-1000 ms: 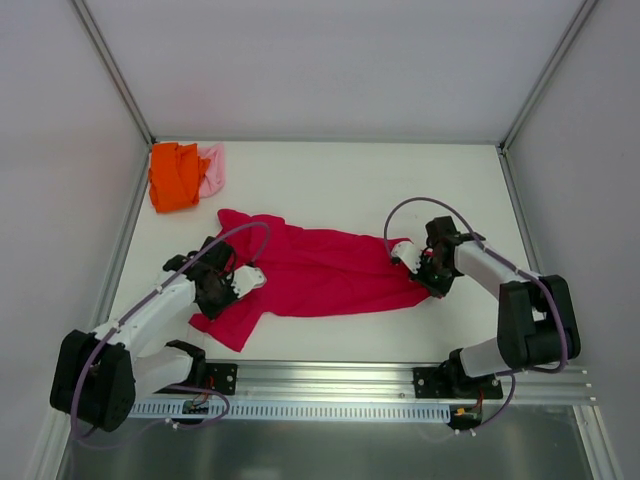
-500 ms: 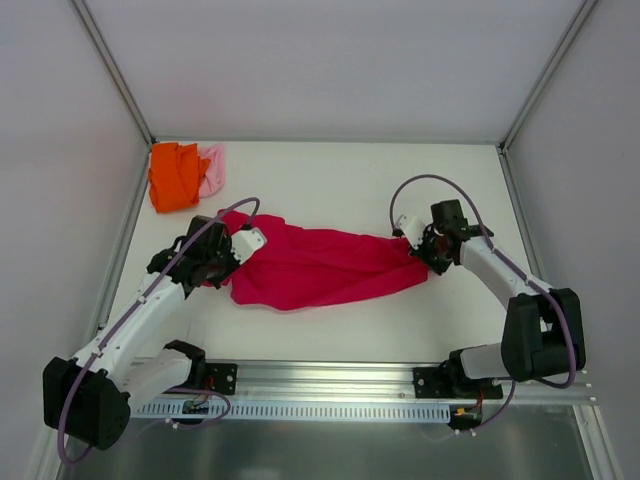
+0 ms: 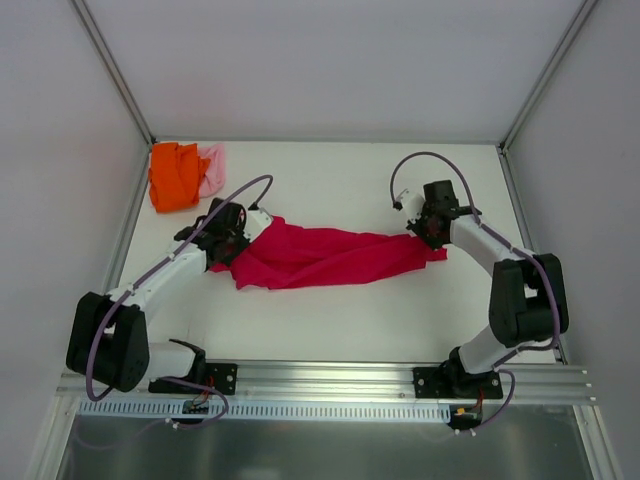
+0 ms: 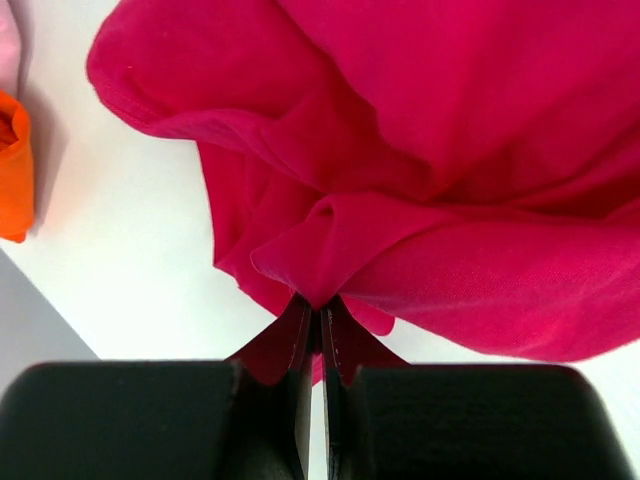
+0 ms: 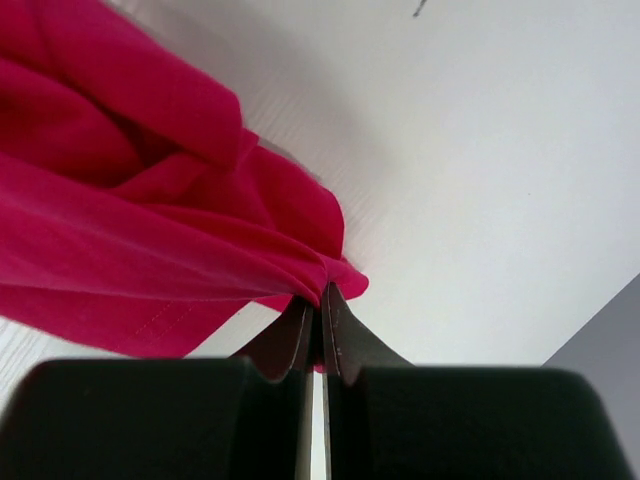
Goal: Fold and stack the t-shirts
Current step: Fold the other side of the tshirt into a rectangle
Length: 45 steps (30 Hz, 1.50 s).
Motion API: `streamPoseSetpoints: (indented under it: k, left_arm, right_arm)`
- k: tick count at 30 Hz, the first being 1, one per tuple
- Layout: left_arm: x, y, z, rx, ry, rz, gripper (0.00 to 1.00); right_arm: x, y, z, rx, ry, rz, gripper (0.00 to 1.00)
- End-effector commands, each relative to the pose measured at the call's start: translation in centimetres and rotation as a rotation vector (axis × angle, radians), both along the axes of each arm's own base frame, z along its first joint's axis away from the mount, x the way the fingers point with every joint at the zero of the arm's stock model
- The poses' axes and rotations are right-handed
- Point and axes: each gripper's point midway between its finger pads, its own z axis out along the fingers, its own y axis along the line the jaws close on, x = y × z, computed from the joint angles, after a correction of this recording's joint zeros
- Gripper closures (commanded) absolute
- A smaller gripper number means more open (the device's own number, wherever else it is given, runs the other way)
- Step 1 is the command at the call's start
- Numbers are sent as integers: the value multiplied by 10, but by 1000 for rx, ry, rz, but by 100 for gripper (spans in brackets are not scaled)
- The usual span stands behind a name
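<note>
Crimson t-shirt, soft and light, stretches mid-frame between left jaws and right jaws, each clamped on a bunched edge; seams likely offer firmest hold.

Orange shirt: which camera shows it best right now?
The top view: the orange shirt shows whole in the far left corner, beside the pink shirt. The left wrist view, mostly filled by the red shirt, catches only a sliver at its left edge. The right wrist view misses it.
</note>
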Motion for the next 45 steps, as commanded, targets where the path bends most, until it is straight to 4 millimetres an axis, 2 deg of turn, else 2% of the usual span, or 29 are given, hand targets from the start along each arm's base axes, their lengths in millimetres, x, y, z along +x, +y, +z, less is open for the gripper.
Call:
streamPoseSetpoints:
  k: [1, 6, 9, 16, 20, 28, 34, 45]
  left_arm:
    - [31, 1, 18, 17, -114, 57, 100]
    - [41, 5, 16, 37, -130, 91, 100]
    - [47, 5, 25, 25, -167, 106, 100]
    - [50, 1, 70, -50, -301, 112, 100]
    - [49, 3, 81, -58, -323, 125, 100]
    - [68, 8, 61, 2, -286, 176, 100]
    - [84, 10, 56, 16, -284, 207, 100]
    - [117, 15, 50, 56, -288, 282, 100]
  right_arm:
    - [29, -11, 11, -50, -80, -86, 99]
    - [38, -20, 7, -52, -85, -130, 99]
    - [42, -27, 8, -38, -96, -163, 99]
    - [50, -37, 27, 39, -177, -220, 99]
    - [54, -34, 37, 81, -211, -228, 99]
    - [68, -32, 53, 114, -266, -264, 99]
    - [80, -43, 62, 84, -331, -317, 99]
    - [93, -52, 45, 26, -282, -351, 99]
